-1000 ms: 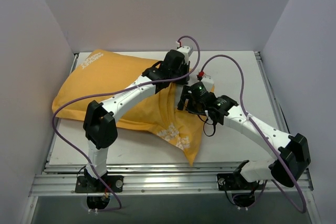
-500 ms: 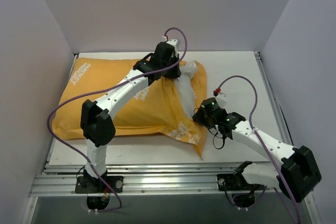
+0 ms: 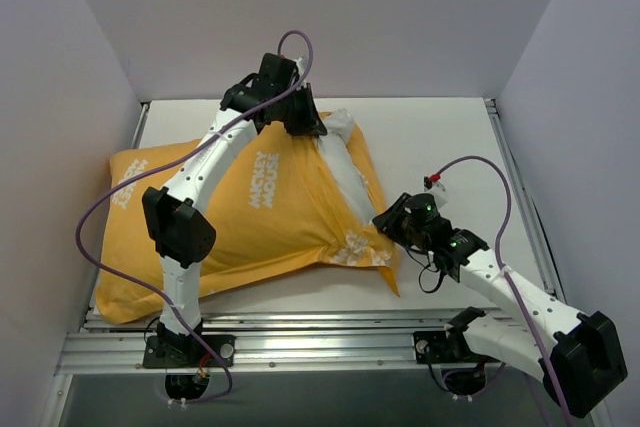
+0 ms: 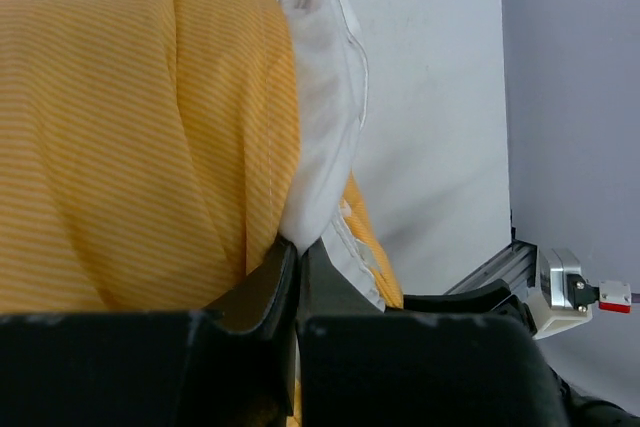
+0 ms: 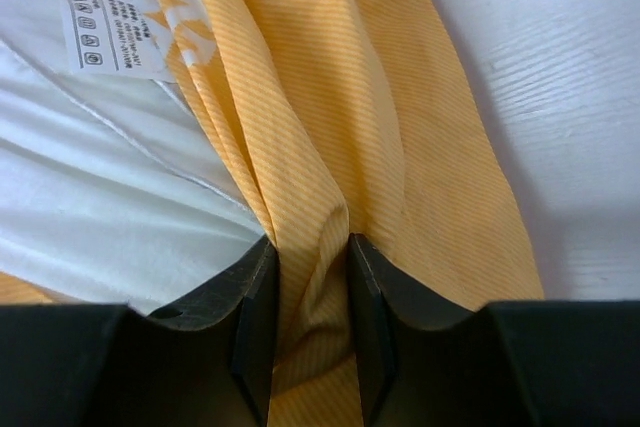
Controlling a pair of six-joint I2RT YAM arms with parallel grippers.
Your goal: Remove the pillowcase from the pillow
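Pillowcase on the table, mostly covering the pillow; right claw clamped on its orange fold, left claw pinching the pillow's white corner, either grip liable to slip under tension.

One pillowcase, one pillow, two arms: left arm, right arm.

We note a white table boxed in by plain pale grey walls: back wall across the top, left wall, right wall. An aluminium rail runs along the bottom. Light is even, shadows soft.
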